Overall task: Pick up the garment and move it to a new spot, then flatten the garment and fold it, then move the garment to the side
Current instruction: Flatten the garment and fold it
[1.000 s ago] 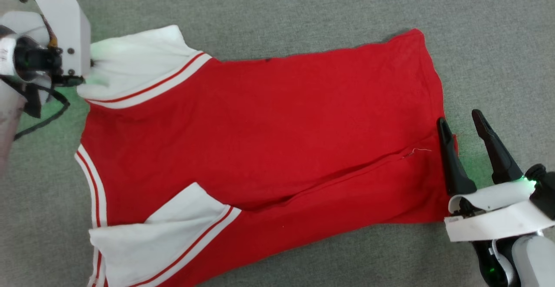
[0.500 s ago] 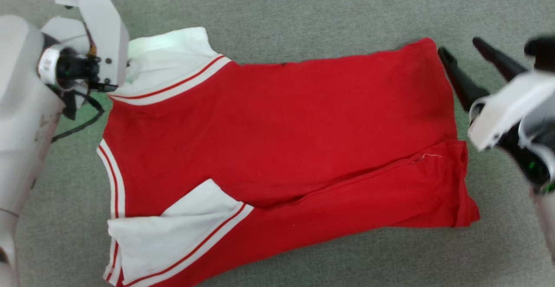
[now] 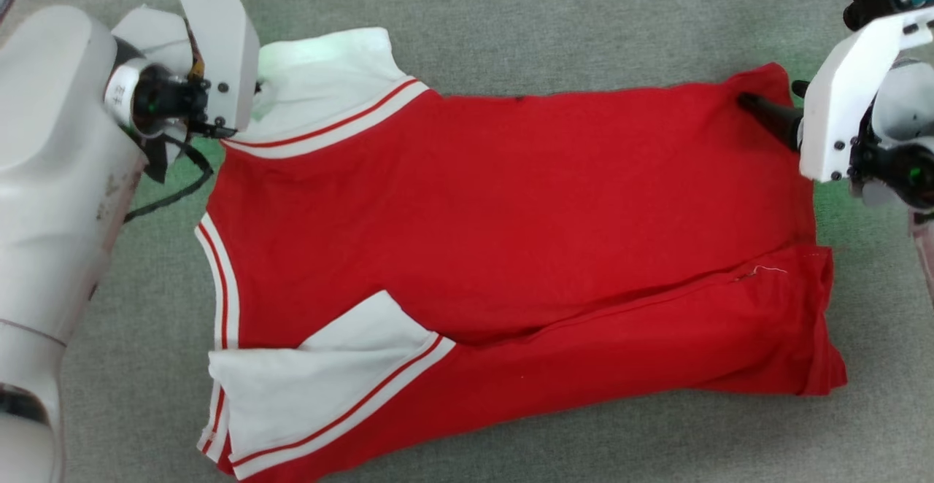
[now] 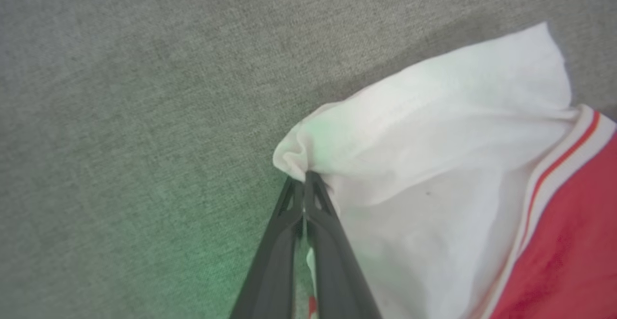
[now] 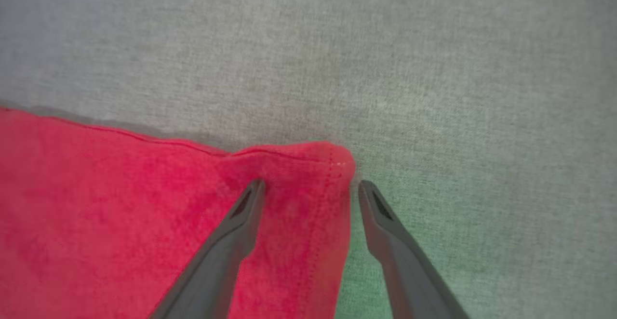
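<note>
Right now the grey woven surface (image 3: 511,1) takes up nearly everything around the robot, and the red T-shirt (image 3: 511,213) lies spread across the middle of it. Its neck end points to the robot's left and its hem to the right. A long diagonal fold crosses the lower half of the body, so the near edge is doubled over.

The pale left forearm (image 3: 51,176) comes in big at the left side, beside the shirt's collar end. The near sleeve (image 3: 306,381), white with red-and-white striped trim (image 3: 350,414), is folded in over the red front. The far sleeve (image 3: 328,82) sticks out flat towards the top left.

The left gripper (image 4: 304,184) is clamped tight on the outer edge of that far sleeve, the white cloth bunched into a small pucker at its tips.

The right gripper (image 5: 310,185) stands spread wide over the far hem corner (image 5: 332,157), gripping nothing. One finger is over the red cloth and the other over the bare grey just beside it. Whether the inner finger actually presses the fabric I can't quite tell.

A short white thread (image 3: 766,270) lies loose near the hem.
</note>
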Motion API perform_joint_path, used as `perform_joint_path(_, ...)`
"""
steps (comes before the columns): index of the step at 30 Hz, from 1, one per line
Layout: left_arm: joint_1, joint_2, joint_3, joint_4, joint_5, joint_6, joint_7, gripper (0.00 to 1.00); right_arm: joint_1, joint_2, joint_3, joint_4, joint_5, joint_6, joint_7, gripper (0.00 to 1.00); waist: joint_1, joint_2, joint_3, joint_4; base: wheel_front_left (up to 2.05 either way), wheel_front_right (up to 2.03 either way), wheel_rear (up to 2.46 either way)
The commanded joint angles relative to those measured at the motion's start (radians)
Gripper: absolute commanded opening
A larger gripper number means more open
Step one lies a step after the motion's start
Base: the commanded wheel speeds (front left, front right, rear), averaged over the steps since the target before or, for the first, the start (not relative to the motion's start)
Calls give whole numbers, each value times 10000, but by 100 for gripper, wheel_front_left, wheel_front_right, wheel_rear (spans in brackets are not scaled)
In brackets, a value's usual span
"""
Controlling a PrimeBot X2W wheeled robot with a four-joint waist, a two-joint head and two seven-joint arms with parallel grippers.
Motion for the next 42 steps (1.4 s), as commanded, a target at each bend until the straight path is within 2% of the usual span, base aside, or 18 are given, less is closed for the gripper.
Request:
perform_joint_path(1, 159, -140, -98, 128, -43, -37, -42, 0, -200, 37, 44, 181, -78, -18, 199, 100, 0, -1, 50, 47, 0, 0, 0)
perform_joint_path(10, 13, -335, -180, 530, -42, -184, -296, 0, -1305, 393, 204, 1666, -146, -18, 2296, 100, 0, -1, 171, 47, 0, 0, 0)
perform_joint_path(11, -16, -361, -195, 581, -36, -198, -320, 0, -1432, 429, 220, 1793, -215, -18, 2448, 88, 0, -1, 183, 51, 0, 0, 0)
perform_joint_path(12, -41, -394, -205, 631, -41, -205, -338, 0, -1550, 459, 215, 1912, -259, -18, 2520, 67, 0, -1, 195, 60, 0, 0, 0)
perform_joint_path(13, -65, -434, -216, 684, -47, -219, -341, 0, -1659, 461, 167, 2031, -355, -18, 2545, 19, 0, -1, 206, 72, 0, 0, 0)
perform_joint_path(14, -79, -470, -220, 749, -62, -232, -366, 0, -1752, 476, 173, 2150, -479, -18, 2565, 0, 0, -1, 211, 86, 0, 0, 0)
perform_joint_path(22, -90, -434, -216, 1010, -99, -394, -1005, 0, -2166, 758, -128, 2566, -805, -18, 1644, 0, 0, -1, -41, 132, 0, 0, 0)
perform_joint_path(31, -2, -274, -4, 636, -714, -530, -1694, 0, -1619, 463, 292, 2391, -365, -18, -76, 0, 0, -1, -1014, 296, 0, 0, 0)
perform_joint_path(42, 1527, 880, -199, -1634, -1662, -524, -1914, 0, 31, -464, 1197, 1676, 775, -18, -824, 0, 0, -1, -2287, 564, 0, 0, 0)
